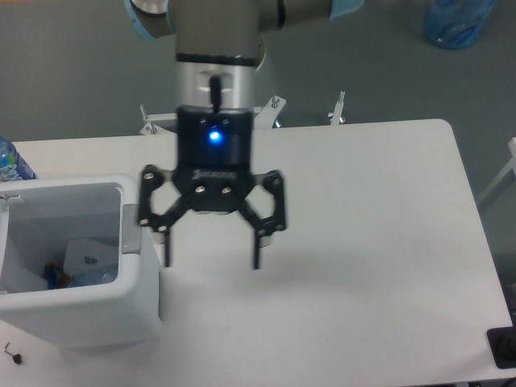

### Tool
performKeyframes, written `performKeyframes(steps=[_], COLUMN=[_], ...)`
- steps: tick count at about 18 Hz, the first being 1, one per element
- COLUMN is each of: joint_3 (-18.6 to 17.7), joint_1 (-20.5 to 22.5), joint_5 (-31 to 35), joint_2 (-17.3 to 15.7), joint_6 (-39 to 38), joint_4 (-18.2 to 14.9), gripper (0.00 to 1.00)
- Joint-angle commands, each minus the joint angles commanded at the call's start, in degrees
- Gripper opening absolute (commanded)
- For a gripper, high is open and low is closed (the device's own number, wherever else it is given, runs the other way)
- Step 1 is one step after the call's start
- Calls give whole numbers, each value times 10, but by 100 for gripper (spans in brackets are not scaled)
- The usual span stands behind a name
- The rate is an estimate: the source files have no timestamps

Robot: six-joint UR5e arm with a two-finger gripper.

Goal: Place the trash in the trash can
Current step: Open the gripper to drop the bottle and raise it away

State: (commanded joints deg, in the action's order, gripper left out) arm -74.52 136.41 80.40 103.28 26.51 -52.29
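Note:
The white boxy trash can (pixel 137 302) stands at the table's left front, with a grey tab (pixel 131 230) on its right rim. Inside it lie a white crumpled paper sheet (pixel 87 254) and a bluish clear object (pixel 97 278) that looks like the crushed bottle, partly hidden by the wall. My gripper (pixel 211 262) hangs open and empty just right of the can, its fingers pointing down above the table.
A bottle with a bright blue label (pixel 12 161) stands at the far left edge behind the can. A blue bag (pixel 458 22) lies on the floor at the top right. A small black object (pixel 12 353) lies at the front left corner.

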Motion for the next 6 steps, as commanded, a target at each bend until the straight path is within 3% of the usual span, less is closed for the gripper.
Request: performKeyframes(steps=[3, 6], joint_3=[-19, -23], joint_1=[3, 8], joint_5=[68, 73], joint_2=[-7, -8], joint_6=[69, 79], joint_4=[-9, -12], gripper=[100, 100])
